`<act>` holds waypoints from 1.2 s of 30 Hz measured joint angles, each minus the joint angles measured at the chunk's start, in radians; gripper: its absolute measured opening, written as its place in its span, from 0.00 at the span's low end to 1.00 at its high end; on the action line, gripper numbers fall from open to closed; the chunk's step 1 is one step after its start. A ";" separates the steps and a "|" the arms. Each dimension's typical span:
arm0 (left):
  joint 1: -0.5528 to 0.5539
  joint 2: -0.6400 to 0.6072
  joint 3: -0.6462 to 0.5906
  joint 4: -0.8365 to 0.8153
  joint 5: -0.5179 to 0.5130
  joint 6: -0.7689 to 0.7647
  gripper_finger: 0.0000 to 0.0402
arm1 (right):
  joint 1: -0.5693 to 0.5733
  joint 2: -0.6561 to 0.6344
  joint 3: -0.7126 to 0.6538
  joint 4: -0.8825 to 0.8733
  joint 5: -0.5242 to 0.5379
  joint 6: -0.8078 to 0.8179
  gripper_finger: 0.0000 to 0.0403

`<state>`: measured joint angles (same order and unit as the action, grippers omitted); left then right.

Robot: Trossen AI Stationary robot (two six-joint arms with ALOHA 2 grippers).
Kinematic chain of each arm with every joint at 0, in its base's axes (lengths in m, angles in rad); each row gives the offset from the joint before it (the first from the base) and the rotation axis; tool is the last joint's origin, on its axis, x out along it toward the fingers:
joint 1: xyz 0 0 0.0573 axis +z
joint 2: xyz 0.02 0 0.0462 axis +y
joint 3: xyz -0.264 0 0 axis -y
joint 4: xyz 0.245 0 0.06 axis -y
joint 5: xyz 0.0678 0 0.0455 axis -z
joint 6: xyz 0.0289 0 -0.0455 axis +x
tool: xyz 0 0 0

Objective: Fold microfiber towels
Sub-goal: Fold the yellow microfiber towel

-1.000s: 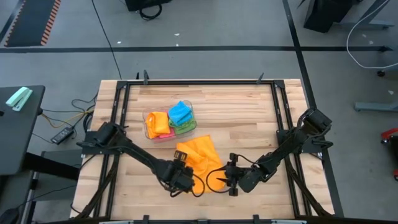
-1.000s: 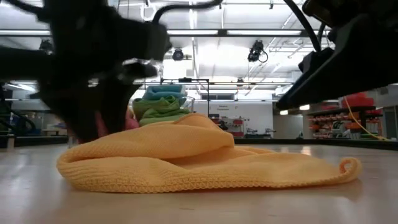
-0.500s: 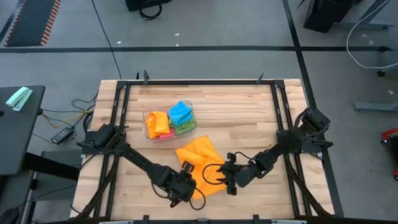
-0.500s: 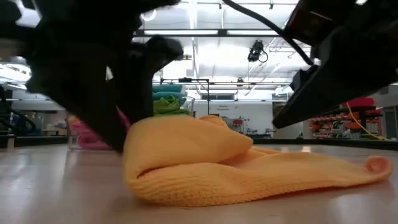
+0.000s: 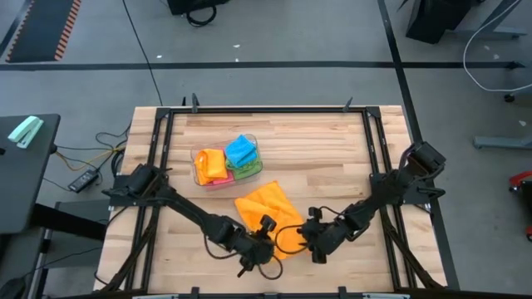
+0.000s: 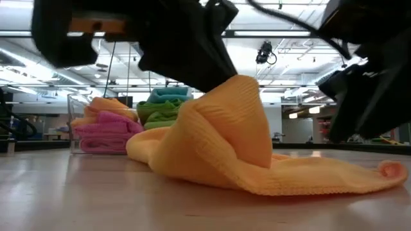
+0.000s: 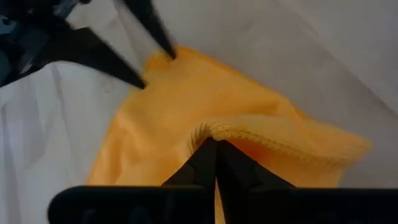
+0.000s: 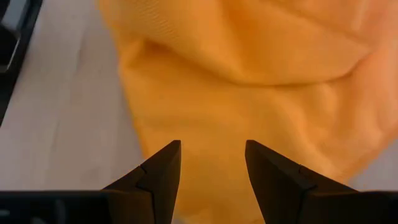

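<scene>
An orange microfiber towel lies crumpled on the wooden table, near the front middle. My left gripper is shut on its edge on the near left side, and that edge stands raised in a peak. My right gripper stands open, slanting down over the towel's near right part, fingertips on either side of bare cloth. Folded orange, blue, green and pink towels sit in a clear tub behind. My left gripper pinches the orange towel's hemmed edge between its two fingers, coming slanting down from the table's near left. The pinched edge is lifted off the table, and the rest of the towel lies slack on the wood. Of my right gripper I cannot tell whether its fingertips touch the cloth.
The clear tub of folded towels stands behind the orange towel, left of centre. Black frame rails run along the table's left and right sides. Bare wood lies at the far right.
My left gripper has gone toward the table's right edge, tipped, and shut on the towel's near left edge. That side of the towel has been bunched rightward and raised into a peak, while its right end has stayed on the table. My right gripper has stayed open and turned a little.
</scene>
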<state>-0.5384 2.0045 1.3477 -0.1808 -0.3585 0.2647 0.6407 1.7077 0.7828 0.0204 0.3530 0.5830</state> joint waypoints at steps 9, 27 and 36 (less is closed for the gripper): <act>0.063 -0.002 0.030 0.070 0.077 0.034 0.05 | 0.053 0.000 0.002 -0.027 -0.008 -0.037 0.47; 0.087 0.095 0.019 0.290 0.199 0.017 0.21 | 0.063 -0.033 0.064 -0.232 -0.007 0.043 0.47; 0.051 -0.001 0.021 0.253 0.199 0.037 0.42 | 0.065 -0.036 0.072 -0.276 -0.008 0.051 0.47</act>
<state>-0.4870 2.0037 1.3685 0.0721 -0.1591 0.3015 0.7053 1.6718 0.8550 -0.2559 0.3450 0.6338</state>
